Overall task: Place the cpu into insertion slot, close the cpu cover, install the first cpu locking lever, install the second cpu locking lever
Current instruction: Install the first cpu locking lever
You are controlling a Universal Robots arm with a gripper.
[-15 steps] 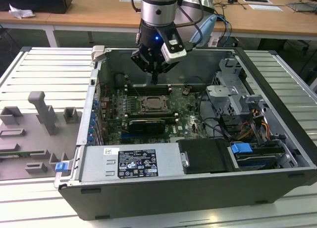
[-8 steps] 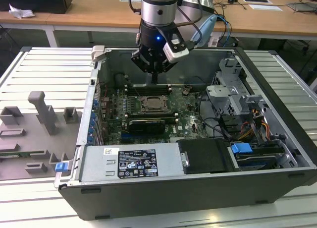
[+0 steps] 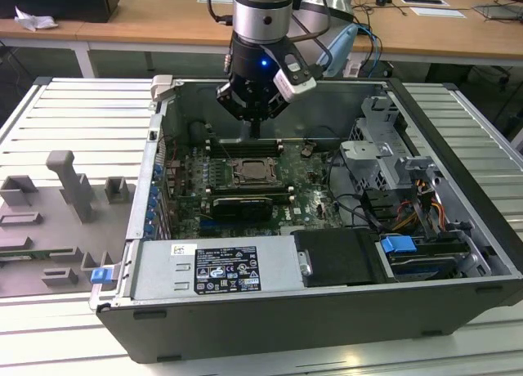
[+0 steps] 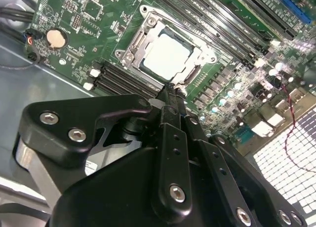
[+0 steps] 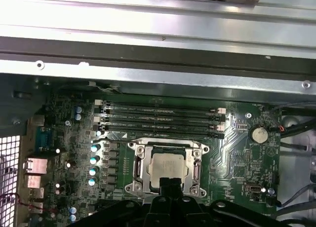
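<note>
The cpu [image 5: 167, 169] lies flat in the insertion slot on the green motherboard, and its pale silvery top shows in both wrist views [image 4: 167, 54]. The cpu cover [image 5: 143, 168] is down around it as a metal frame [image 4: 129, 49]. In the exterior view the socket [image 3: 255, 172] sits mid-board inside the open computer case. My gripper [image 3: 256, 132] hangs just above the socket's far edge. Its fingertips [image 4: 170, 91] are pressed together with nothing between them. The gripper [image 5: 172, 185] covers one edge of the socket. I cannot tell how the locking levers stand.
Memory slots [image 5: 160, 119] run along both sides of the socket. A long black card [image 3: 243, 206] lies on its near side. The drive cage [image 3: 384, 159] and cables [image 3: 409, 212] fill the exterior view's right. Grey fixtures [image 3: 65, 188] stand outside the case.
</note>
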